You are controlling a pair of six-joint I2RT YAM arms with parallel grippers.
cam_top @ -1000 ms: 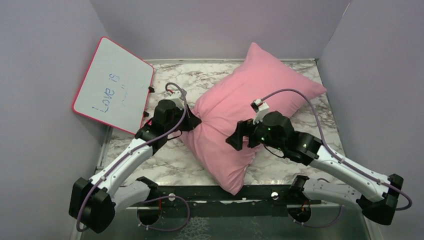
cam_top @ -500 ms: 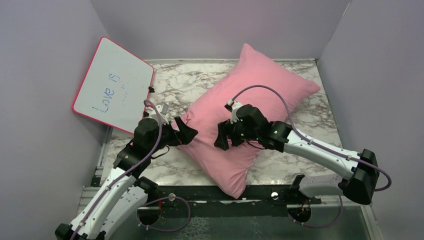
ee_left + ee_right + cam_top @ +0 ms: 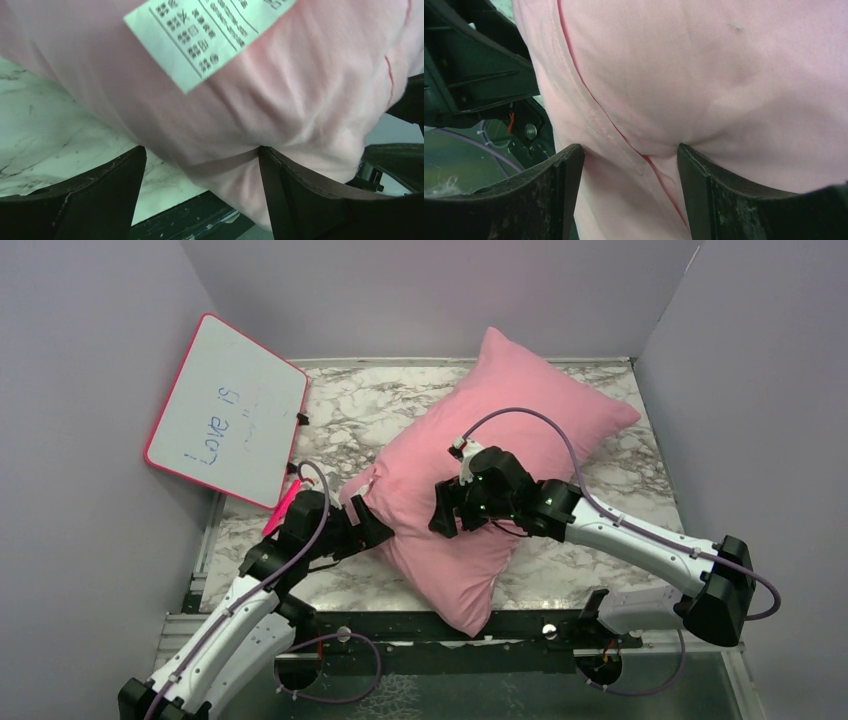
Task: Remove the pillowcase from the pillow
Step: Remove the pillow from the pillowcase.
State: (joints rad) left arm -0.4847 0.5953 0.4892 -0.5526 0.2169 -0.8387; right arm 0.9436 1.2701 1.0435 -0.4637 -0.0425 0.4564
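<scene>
The plain pink pillowcase [image 3: 520,430] lies diagonally on the marble table, plump and full; the pillow inside it is hidden. My left gripper [image 3: 372,530] is open at the case's near-left edge. In the left wrist view the pink fabric [image 3: 275,100] with a white care tag [image 3: 200,35] bulges between the spread jaws of the left gripper [image 3: 200,160]; only the right finger touches it. My right gripper [image 3: 445,518] presses down on the middle of the case. Its jaws stand wide on the fabric [image 3: 724,75], with a red seam [image 3: 589,95] running between them at the right gripper [image 3: 630,155].
A pink-framed whiteboard [image 3: 225,410] leans against the left wall, with a red pen [image 3: 283,505] at its lower corner. Grey walls close in the marble table [image 3: 370,410] on three sides. A black rail [image 3: 420,625] runs along the near edge.
My left gripper let go of the case's left corner, opened and dropped back toward the near edge. My right gripper slid left across the case and narrowed a little. The pillow settled.
</scene>
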